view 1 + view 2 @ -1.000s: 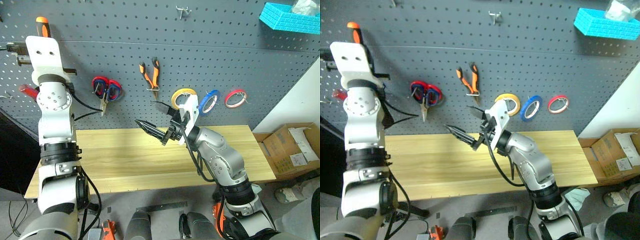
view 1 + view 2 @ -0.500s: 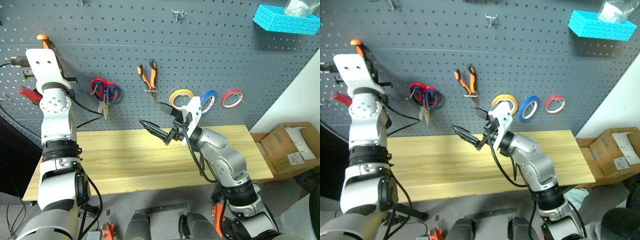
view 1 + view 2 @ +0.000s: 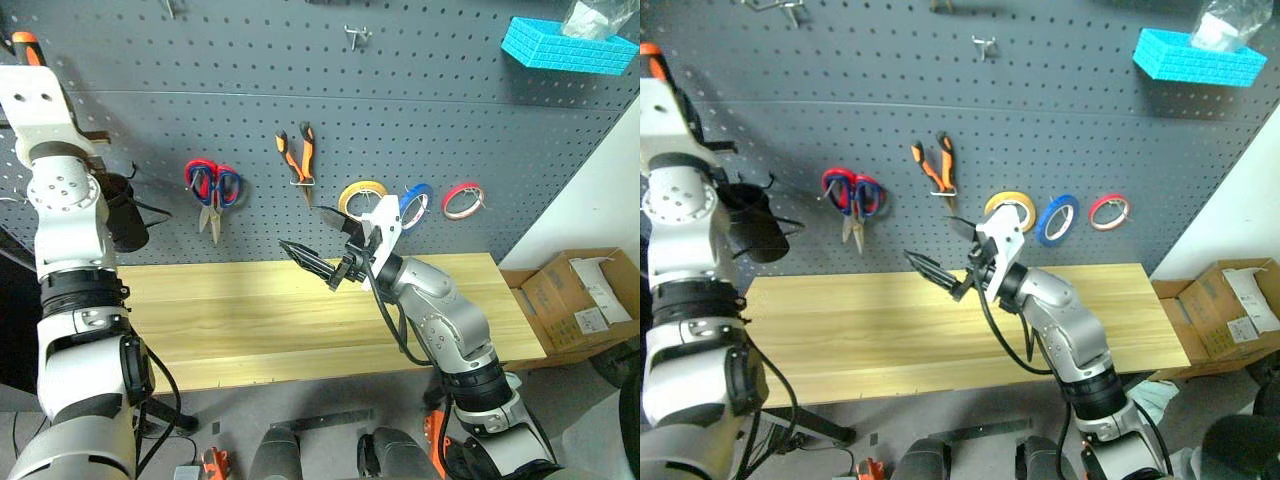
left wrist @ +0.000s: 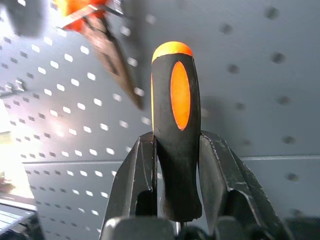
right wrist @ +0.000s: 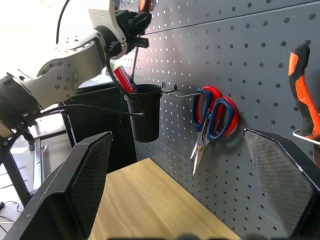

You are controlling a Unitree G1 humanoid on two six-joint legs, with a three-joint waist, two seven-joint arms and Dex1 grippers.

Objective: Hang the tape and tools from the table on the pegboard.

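Note:
My left gripper (image 4: 176, 142) is shut on the orange-and-black screwdriver (image 4: 175, 100), held handle-up against the pegboard (image 3: 450, 110) at the far left. The right wrist view shows the screwdriver's thin shaft (image 5: 135, 60) pointing down over a black cup (image 5: 145, 112) that hangs on the board. My right gripper (image 3: 300, 227) hovers open and empty above the table (image 3: 250, 320). On the board hang scissors with red and blue handles (image 3: 212, 188), the orange-and-black pliers (image 3: 298, 155) and the blue tape (image 3: 415, 202).
A yellow roll (image 3: 362, 194) and a red roll (image 3: 462, 198) hang either side of the blue tape. A red-handled item (image 5: 123, 80) stands in the black cup. A blue basket (image 3: 570, 42) sits high on the right. Cardboard boxes (image 3: 575, 295) lie past the table's right end.
My left arm has swung left and a little up with the screwdriver, uncovering the black cup. The right arm has kept still with its jaws open.

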